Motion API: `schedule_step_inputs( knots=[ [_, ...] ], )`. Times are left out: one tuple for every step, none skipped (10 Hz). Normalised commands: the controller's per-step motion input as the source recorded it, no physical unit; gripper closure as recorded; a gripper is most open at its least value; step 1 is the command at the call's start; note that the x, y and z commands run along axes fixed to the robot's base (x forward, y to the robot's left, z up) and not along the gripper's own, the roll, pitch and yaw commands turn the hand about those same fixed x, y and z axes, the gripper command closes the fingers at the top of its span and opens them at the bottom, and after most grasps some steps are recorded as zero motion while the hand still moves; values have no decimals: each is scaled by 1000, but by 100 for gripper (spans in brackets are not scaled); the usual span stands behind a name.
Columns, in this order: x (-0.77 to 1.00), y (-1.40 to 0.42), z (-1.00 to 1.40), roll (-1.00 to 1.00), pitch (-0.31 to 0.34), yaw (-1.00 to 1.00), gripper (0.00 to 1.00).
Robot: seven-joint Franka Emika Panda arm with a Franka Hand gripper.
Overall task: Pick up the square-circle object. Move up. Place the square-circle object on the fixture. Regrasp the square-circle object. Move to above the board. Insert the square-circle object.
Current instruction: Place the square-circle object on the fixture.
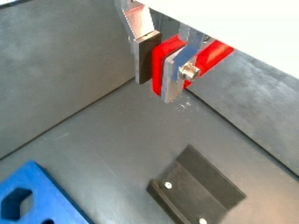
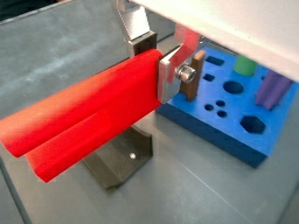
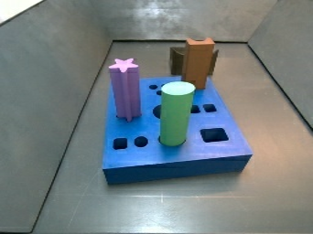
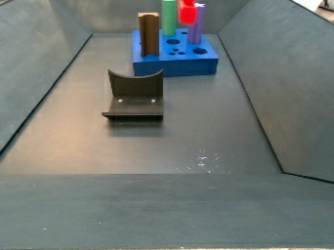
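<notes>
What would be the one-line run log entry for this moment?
gripper: shut on square-circle object | object: lifted off floor | fixture: nothing on it | board: object not yet inserted

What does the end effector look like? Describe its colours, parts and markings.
The end effector, above the grey floor in both wrist views, has two flat silver plate fingers with dark pads. A small screw head shows on one plate. Above them sits a white housing. No cables or markings show.
</notes>
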Motion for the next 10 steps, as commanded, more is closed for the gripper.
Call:
schedule_step_inputs(
  knots=[
    [1000,-19,145,11,142,56,100],
    [1000,-18,126,16,156,40,100],
    [1000,-17,102,27,154,36,100],
    [1000,-17,87,36,151,36,100],
    [1000,-18,71,49,152,39,100],
    [1000,-17,62,57,158,42,100],
    [937,60,-1000,-1000,92,-86,100],
    [880,67,-1000,-1000,85,-87,100],
    [819,90,-788,-1000,63,-108,100],
    [722,56,-578,-1000,54,-112,100]
  ],
)
